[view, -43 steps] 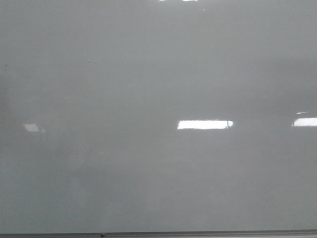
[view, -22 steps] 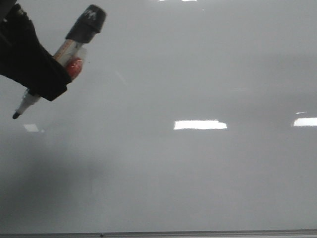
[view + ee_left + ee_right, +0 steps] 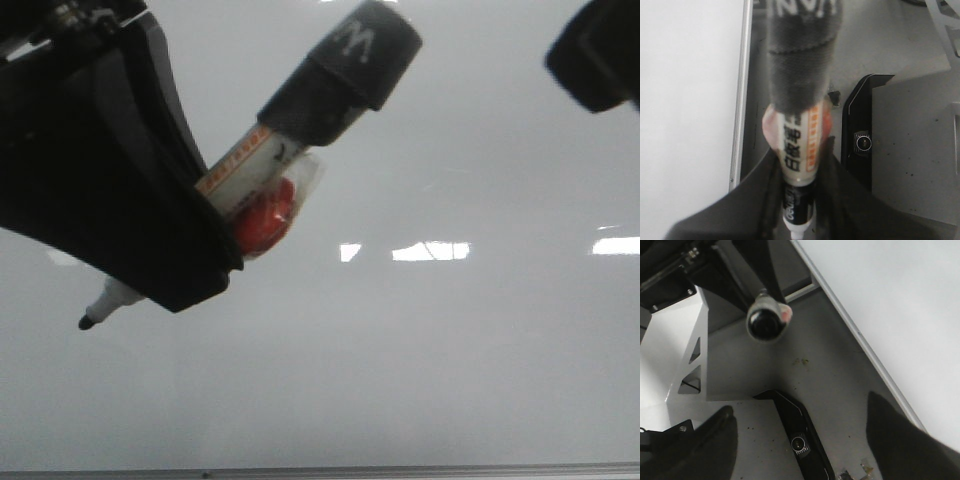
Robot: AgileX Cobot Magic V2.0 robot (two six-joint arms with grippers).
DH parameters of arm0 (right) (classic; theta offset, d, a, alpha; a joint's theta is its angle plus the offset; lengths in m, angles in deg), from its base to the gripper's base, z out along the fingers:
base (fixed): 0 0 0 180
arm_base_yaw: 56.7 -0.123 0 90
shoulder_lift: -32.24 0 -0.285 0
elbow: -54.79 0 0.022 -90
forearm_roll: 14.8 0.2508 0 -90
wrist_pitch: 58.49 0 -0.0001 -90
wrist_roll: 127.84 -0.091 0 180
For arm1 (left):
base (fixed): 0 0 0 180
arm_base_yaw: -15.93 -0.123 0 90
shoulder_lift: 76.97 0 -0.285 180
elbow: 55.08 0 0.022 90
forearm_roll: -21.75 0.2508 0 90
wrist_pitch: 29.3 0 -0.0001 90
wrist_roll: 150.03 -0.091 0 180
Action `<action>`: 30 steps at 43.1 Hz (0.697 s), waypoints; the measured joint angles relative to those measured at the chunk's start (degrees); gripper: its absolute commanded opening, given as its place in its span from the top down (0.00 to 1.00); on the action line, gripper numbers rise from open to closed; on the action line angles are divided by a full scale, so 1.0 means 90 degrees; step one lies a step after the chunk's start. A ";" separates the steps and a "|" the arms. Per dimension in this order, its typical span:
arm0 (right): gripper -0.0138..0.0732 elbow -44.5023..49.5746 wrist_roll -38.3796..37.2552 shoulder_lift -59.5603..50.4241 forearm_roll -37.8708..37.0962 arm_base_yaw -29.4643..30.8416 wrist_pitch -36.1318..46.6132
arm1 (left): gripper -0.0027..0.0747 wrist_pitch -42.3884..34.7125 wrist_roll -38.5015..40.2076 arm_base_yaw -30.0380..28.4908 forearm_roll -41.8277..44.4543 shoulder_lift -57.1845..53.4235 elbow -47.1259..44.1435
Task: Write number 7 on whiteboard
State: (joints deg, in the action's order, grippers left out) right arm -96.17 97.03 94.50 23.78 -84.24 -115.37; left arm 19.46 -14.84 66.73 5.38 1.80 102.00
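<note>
1 whiteboard [image 3: 450,350], 1 marker [image 3: 300,130], 2 end effectors

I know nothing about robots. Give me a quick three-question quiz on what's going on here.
1. True or false: the whiteboard already has a 7 drawn on it.
2. Which gripper holds the marker: A) left, B) right?
3. Fill in: the marker's bare tip is ____ in colour.

Key: 1 false, no ink shows on the board. 2 A, the left gripper; the right gripper is open and holds nothing. 3 black.

floor [image 3: 830,375]: grey, speckled (some stains) | white metal frame [image 3: 675,360] | lighting: bright
</note>
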 measured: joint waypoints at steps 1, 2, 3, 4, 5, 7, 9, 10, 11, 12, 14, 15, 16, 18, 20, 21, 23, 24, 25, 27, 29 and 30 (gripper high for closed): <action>0.20 -0.0072 0.0036 0.0081 0.0000 -0.0085 0.0017 | 0.91 0.0000 0.0000 0.0000 0.0000 0.0000 0.0000; 0.20 -0.0165 0.0071 0.0232 0.0000 -0.0194 0.0036 | 0.91 0.0000 0.0000 0.0000 0.0000 0.0000 0.0000; 0.20 -0.0235 0.0086 0.0372 0.0000 -0.0276 0.0050 | 0.91 0.0000 0.0000 0.0000 0.0000 0.0000 0.0000; 0.20 -0.0331 0.0115 0.0474 0.0000 -0.0385 0.0064 | 0.91 0.0000 0.0000 0.0000 0.0000 0.0000 0.0000; 0.20 -0.0426 0.0129 0.0605 0.0004 -0.0465 0.0076 | 0.91 -0.0006 0.0000 0.0000 0.0000 0.0000 0.0000; 0.20 -0.0557 0.0154 0.0794 0.0015 -0.0650 0.0111 | 0.91 -0.0016 0.0000 0.0000 0.0000 0.0000 0.0000; 0.20 -0.0687 0.0169 0.1006 0.0015 -0.0817 0.0178 | 0.91 -0.0043 0.0000 0.0000 0.0000 0.0000 0.0000; 0.20 -0.0734 0.0182 0.1094 0.0028 -0.0880 0.0207 | 0.91 -0.0046 0.0000 0.0000 0.0000 0.0000 0.0000; 0.20 -0.0777 0.0241 0.1205 0.0028 -0.0939 0.0254 | 0.91 -0.0066 0.0000 0.0000 0.0000 0.0000 0.0000; 0.20 -0.0832 0.0275 0.1282 0.0028 -0.1008 0.0287 | 0.91 -0.0095 0.0000 0.0009 0.0000 0.0000 0.0000; 0.20 -0.0899 0.0326 0.1443 0.0041 -0.1097 0.0326 | 0.91 -0.0132 0.0000 0.0009 0.0000 0.0000 0.0000; 0.20 -0.0934 0.0337 0.1505 0.0064 -0.1145 0.0342 | 0.91 -0.0147 0.0000 0.0009 0.0000 0.0000 0.0000; 0.20 -0.0967 0.0357 0.1560 0.0068 -0.1179 0.0357 | 0.91 -0.0176 0.0000 0.0009 0.0000 0.0000 0.0000; 0.20 -0.1012 0.0370 0.1660 0.0126 -0.1221 0.0388 | 0.91 -0.0209 0.0000 0.0013 0.0000 0.0000 0.0000; 0.21 -0.1055 0.0385 0.1711 0.0156 -0.1271 0.0402 | 0.91 -0.0241 0.0000 0.0013 0.0000 0.0000 0.0000; 0.24 -0.1069 0.0397 0.1735 0.0175 -0.1279 0.0400 | 0.91 -0.0252 0.0000 0.0013 0.0000 0.0000 0.0000; 0.29 -0.1093 0.0397 0.1735 0.0187 -0.1309 0.0425 | 0.91 -0.0268 0.0000 0.0013 0.0000 0.0000 0.0000; 0.33 -0.1095 0.0410 0.1745 0.0199 -0.1309 0.0436 | 0.91 -0.0268 0.0000 0.0013 0.0000 0.0000 0.0000; 0.35 -0.1095 0.0410 0.1745 0.0201 -0.1309 0.0436 | 0.91 -0.0281 0.0000 0.0013 0.0000 0.0000 0.0000; 0.43 -0.1109 0.0410 0.1745 0.0212 -0.1309 0.0447 | 0.91 -0.0281 0.0000 0.0013 0.0000 0.0000 0.0000; 0.47 -0.1112 0.0410 0.1745 0.0225 -0.1309 0.0447 | 0.91 -0.0291 0.0000 0.0013 -0.0026 0.0000 0.0000; 0.50 -0.1123 0.0410 0.1745 0.0225 -0.1309 0.0447 | 0.91 -0.0295 0.0000 0.0013 -0.0043 0.0000 0.0000</action>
State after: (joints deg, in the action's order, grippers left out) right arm -106.27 100.72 110.20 25.81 -96.01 -111.35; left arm 16.81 -14.84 66.85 4.99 1.80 102.00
